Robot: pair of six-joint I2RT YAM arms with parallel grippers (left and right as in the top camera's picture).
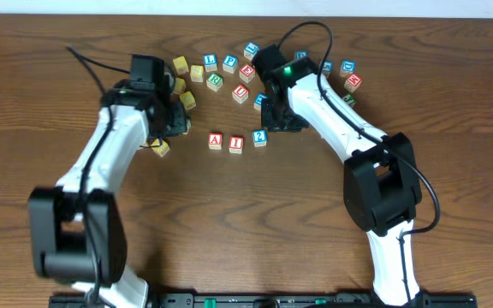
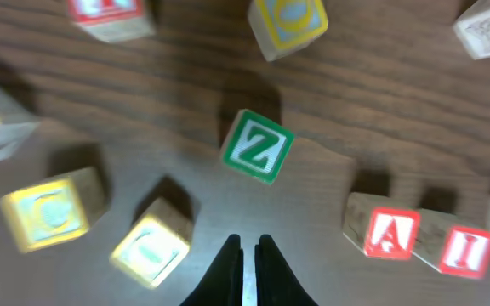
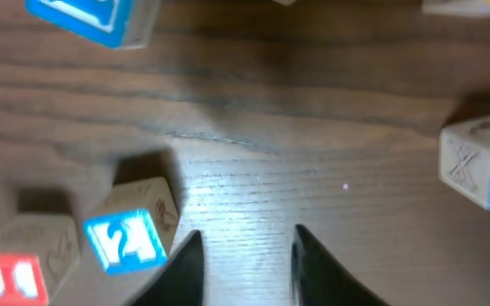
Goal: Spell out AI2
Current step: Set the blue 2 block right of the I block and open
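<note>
Overhead: A block [image 1: 216,141], I block [image 1: 236,143], 2 block [image 1: 259,137] in row. L tool [image 2: 248,245] pinched, empty; R tool [image 3: 245,238] part-open, empty, beside 2 block, may knock it askew.

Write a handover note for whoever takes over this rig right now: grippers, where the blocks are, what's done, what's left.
Left gripper: shut, empty, above the table near the green Z block.
Right gripper: open, empty, just beside the 2 block.
Blocks: A block, I block and the 2 block stand in a row, apart from the spare blocks.
Done: AI2 is spelled.
Left: the 2 block looks slightly turned and out of line; perhaps straighten it, then withdraw both arms.
</note>
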